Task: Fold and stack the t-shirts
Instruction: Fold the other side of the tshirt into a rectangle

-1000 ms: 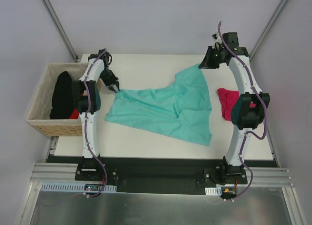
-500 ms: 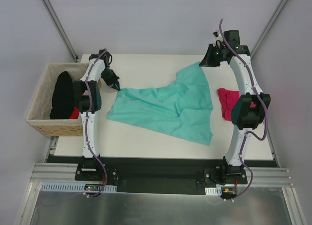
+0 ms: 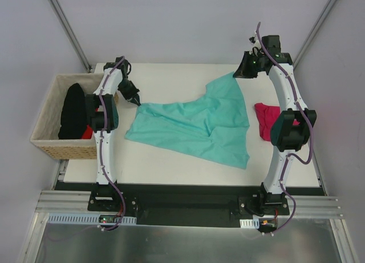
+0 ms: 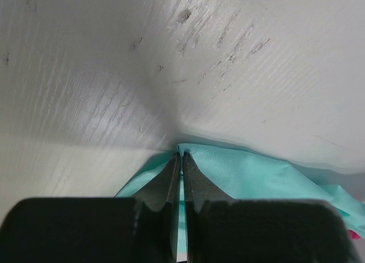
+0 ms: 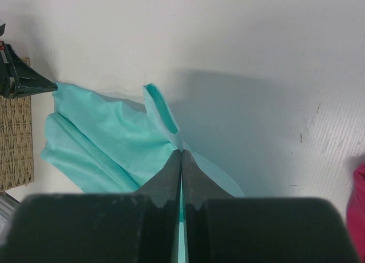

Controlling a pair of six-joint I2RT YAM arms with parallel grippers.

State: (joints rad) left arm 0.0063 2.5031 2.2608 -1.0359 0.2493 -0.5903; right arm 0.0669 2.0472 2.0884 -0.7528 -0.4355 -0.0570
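- Teal-green t-shirt [image 3: 194, 126] lies spread and rumpled across the middle of the white tabletop [image 3: 171, 75].
- Left jaws are closed on its left corner; right jaws are closed on its far right corner.
- Magenta t-shirt [image 3: 264, 118] sits by the right edge, partly hidden behind the right arm [image 3: 292, 132].
- Black t-shirt [image 3: 71, 112] is heaped in the woven basket [image 3: 48, 146], its shape unclear.

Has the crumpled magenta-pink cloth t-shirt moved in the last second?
No. The magenta-pink t-shirt sits unchanged against the white table's right edge.
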